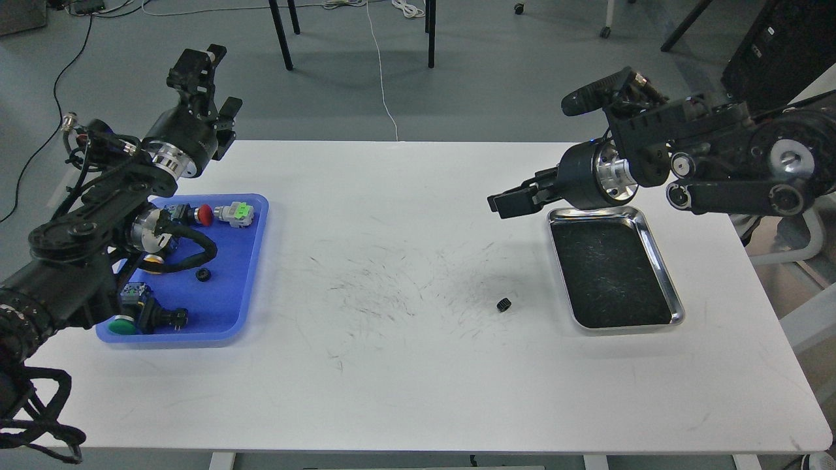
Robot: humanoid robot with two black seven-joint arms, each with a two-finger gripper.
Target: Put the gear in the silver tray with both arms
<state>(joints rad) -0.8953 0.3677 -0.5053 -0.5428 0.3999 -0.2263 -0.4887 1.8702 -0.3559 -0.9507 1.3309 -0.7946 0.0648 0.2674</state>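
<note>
Your small black gear (pixel 503 304) lies on the bare white bench (pixel 405 391), right of centre among grey scuff marks, near the left rim of the silver tray (pixel 659 258) but not touching it. The silver tray sits at the right of the bench, its dark scratched bottom holding nothing.

Your right pincer (pixel 506 201) hangs above the bench just left of the tray's far left corner, pointing left, well above and beyond the gear. Its fingers grasp nothing that you can see, though whether they are clenched or open I cannot tell from this angle.

Your left pincer (pixel 212 81) is raised at the far left, beyond the bench edge and above the floor; its fingers stand apart, released and empty.

Below the left arm, a blue tray (pixel 251 274) holds several push-button parts, one red-capped (pixel 204 215), one green (pixel 243 211), and another small black gear-like piece (pixel 203 275).
</note>
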